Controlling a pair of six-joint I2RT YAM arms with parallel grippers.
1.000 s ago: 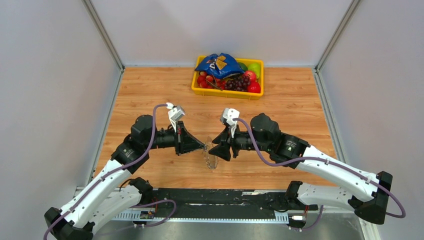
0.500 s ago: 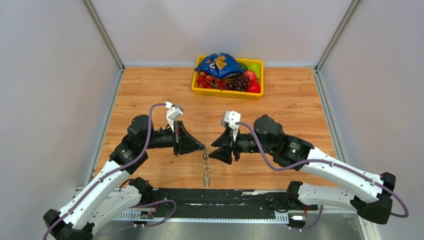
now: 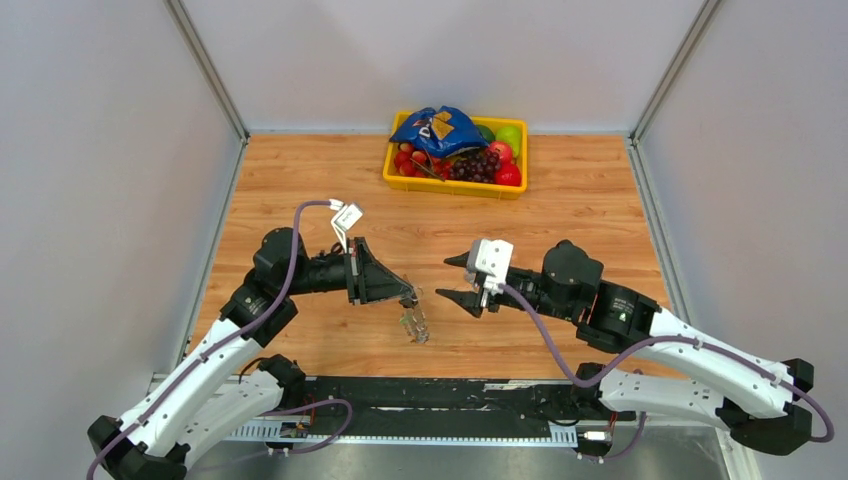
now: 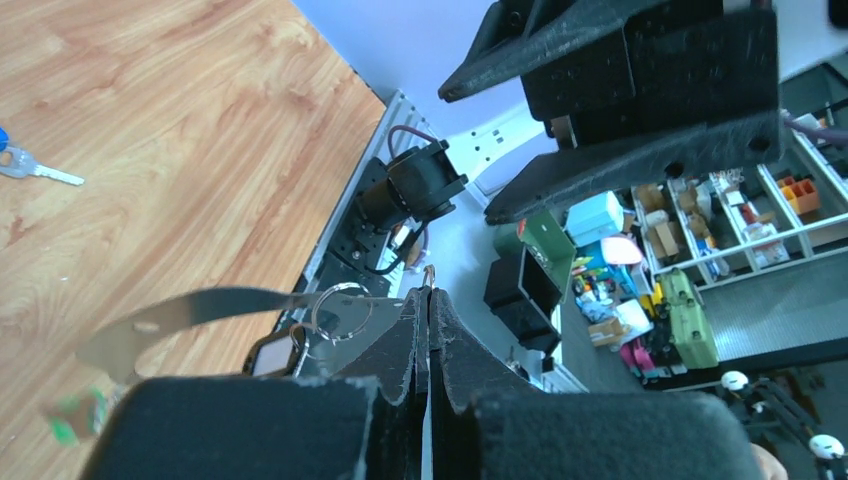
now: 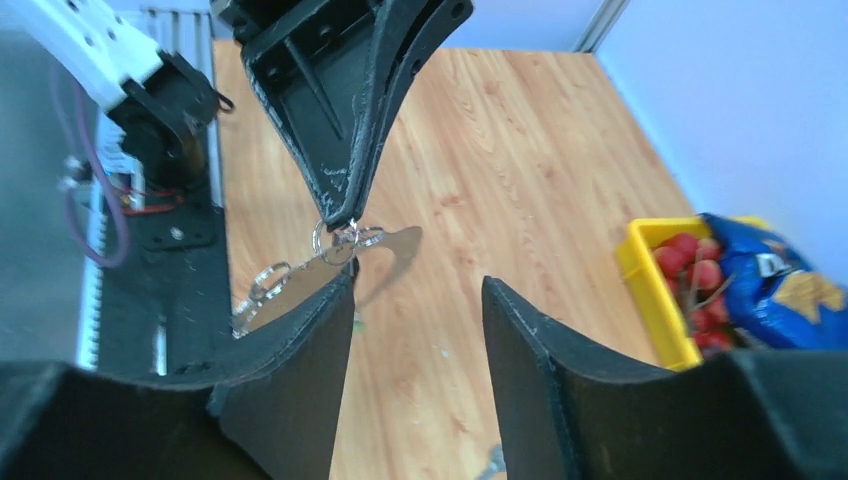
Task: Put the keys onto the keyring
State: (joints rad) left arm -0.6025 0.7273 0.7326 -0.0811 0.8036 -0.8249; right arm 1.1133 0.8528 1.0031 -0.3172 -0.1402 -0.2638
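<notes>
Grey metal keyring [image 3: 413,322] dangled above the table [image 3: 580,200] from the left gripper [image 3: 410,296], pinched shut on it. The right gripper [image 3: 446,278], spread and empty, had drawn away, probably to fetch the blue-headed key [image 4: 22,165].

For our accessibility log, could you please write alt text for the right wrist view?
The left hand, shut, pinches a keyring of small linked metal rings that hangs above the wooden table, directly ahead of the right hand, whose two black fingers stand open. A yellow bin of fruit sits at the far right.
</notes>
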